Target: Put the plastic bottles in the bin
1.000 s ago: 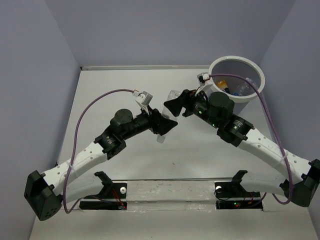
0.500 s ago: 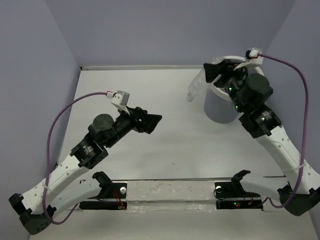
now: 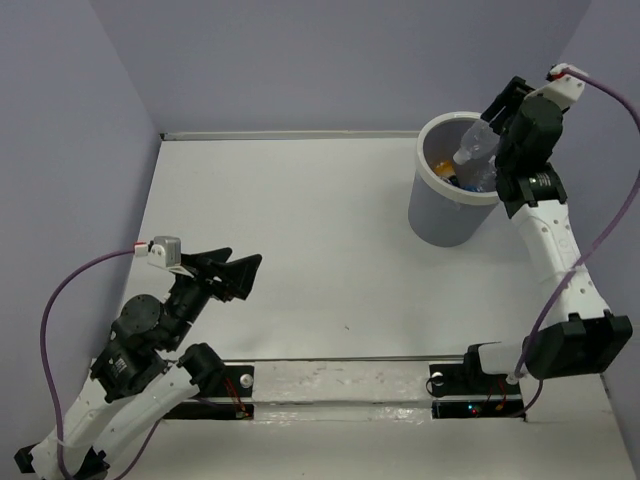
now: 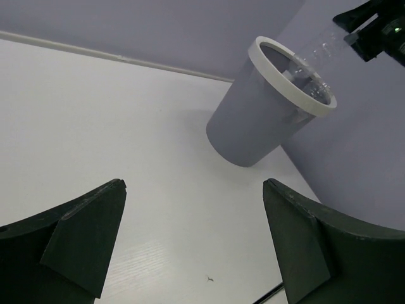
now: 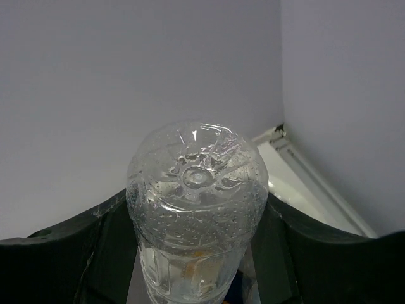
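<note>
My right gripper [image 3: 496,122] is shut on a plain clear plastic bottle [image 3: 474,150] and holds it tilted over the mouth of the grey bin [image 3: 440,218] at the far right. In the right wrist view the bottle [image 5: 196,190] shows base-first between my two fingers [image 5: 297,247], with the right gripper [image 5: 196,212] around it. Inside the bin I see an orange-filled bottle [image 3: 444,168] and a blue-labelled one [image 3: 482,181]; other bottles are hidden. My left gripper [image 3: 236,272] is open and empty, raised at the near left. The left wrist view shows the left gripper [image 4: 193,187], the bin [image 4: 253,120] and the held bottle [image 4: 313,54].
The white table [image 3: 300,220] is walled by purple panels on three sides. A black rail [image 3: 340,385] with the arm mounts runs along the near edge. The bin stands close to the right wall.
My right arm has swung from the table's middle up and right, carrying the clear bottle over the bin. My left arm has pulled back to the near left, jaws open.
</note>
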